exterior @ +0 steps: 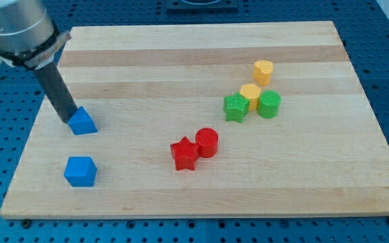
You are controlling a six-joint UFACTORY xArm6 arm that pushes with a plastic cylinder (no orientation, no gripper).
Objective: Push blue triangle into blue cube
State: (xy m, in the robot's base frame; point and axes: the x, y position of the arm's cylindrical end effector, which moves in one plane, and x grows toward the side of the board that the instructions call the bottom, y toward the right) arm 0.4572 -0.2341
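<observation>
Tip: my tip (pixel 69 120) touched the blue triangle's (pixel 82 121) far-left side, placed to drive it toward the blue cube (pixel 80 171) nearer on the table (pixel 201 40).
Fingers: none fitted, only a rod.

Red star (pixel 183 154) touching red cylinder (pixel 207 142); green (pixel 235 107), yellow (pixel 250 94) blocks clustered.

My arm comes in from the view's top left corner, its grey wrist housing partly cut off by the frame. The dark rod slants down toward the view's right, and my tip (pixel 69 121) rests on the board.
</observation>
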